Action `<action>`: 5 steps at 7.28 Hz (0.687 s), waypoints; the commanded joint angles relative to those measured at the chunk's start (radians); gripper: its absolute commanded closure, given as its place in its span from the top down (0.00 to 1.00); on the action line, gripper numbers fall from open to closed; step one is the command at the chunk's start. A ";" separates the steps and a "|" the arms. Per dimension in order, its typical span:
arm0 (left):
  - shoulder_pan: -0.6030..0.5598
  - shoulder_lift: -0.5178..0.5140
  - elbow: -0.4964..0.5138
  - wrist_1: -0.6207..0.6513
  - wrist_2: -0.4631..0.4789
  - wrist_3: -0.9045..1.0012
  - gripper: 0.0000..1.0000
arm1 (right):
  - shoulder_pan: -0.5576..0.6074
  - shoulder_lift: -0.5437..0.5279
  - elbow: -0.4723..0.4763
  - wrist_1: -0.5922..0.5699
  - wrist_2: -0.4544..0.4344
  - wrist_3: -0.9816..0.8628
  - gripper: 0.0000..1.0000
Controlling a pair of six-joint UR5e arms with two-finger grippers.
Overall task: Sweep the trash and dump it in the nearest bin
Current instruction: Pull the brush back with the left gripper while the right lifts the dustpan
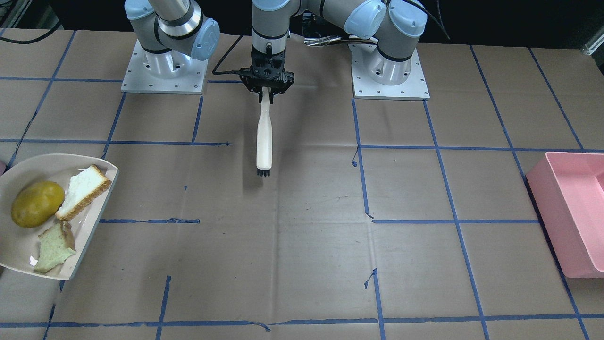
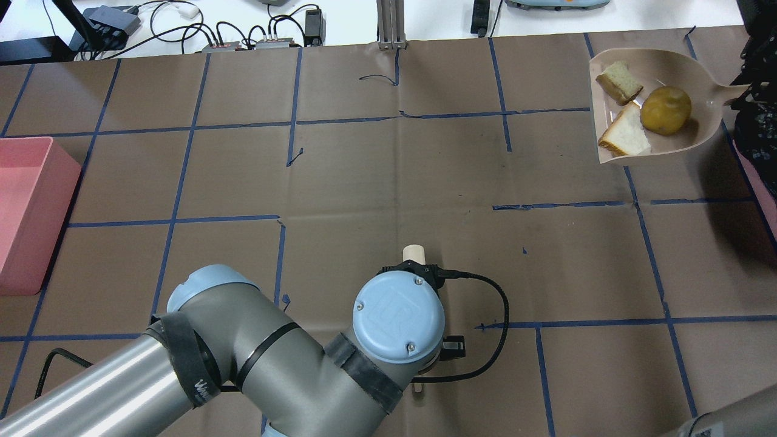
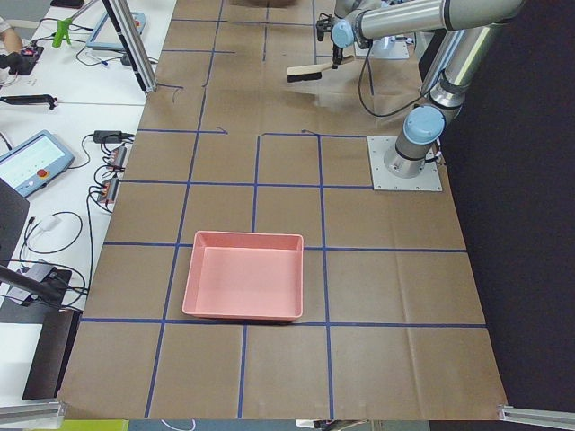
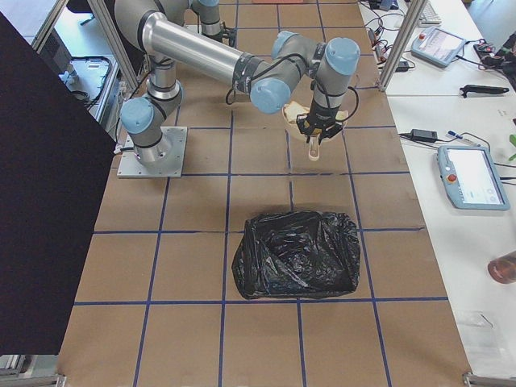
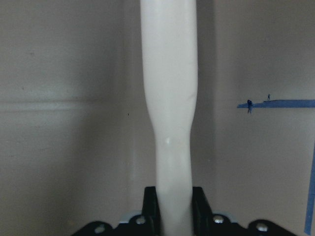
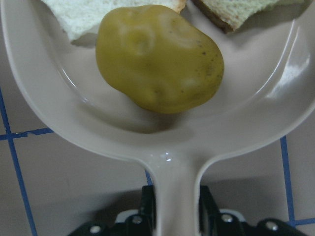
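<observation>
Dustpan (image 1: 89,226) at table (image 1: 302,236) edge

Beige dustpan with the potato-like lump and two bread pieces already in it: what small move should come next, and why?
Probably the right gripper, shut on the handle of the beige plastic dustpan, should lift it level and start carrying it to a bin. The yellow-brown potato-like lump and both torn white bread pieces lie inside, nothing loose shows nearby, and the left gripper holds the white-handled brush well away.

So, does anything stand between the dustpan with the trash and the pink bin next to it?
Yes, it seems: a black plastic bag lies over the bin, beside the dustpan; only a pink sliver shows.
</observation>
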State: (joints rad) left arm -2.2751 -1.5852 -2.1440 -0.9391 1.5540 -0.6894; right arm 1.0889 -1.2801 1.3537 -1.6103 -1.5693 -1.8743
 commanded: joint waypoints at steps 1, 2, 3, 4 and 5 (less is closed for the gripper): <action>-0.017 0.004 -0.042 0.029 0.066 0.001 0.00 | -0.059 -0.013 0.004 0.004 -0.009 0.003 0.03; -0.017 0.007 -0.063 0.034 0.067 -0.001 0.00 | -0.105 -0.015 0.004 0.003 0.000 0.001 0.02; -0.020 0.011 -0.077 0.036 0.066 -0.004 0.00 | -0.121 -0.019 0.002 0.001 0.002 0.001 0.02; -0.020 0.013 -0.082 0.036 0.064 -0.010 0.00 | -0.159 -0.027 0.002 -0.010 -0.003 -0.005 0.02; -0.020 0.010 -0.085 0.036 0.063 -0.012 0.00 | -0.219 -0.024 -0.001 -0.019 -0.002 -0.018 0.02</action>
State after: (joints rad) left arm -2.2941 -1.5745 -2.2223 -0.9041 1.6183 -0.6973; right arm 0.9314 -1.3029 1.3553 -1.6184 -1.5709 -1.8805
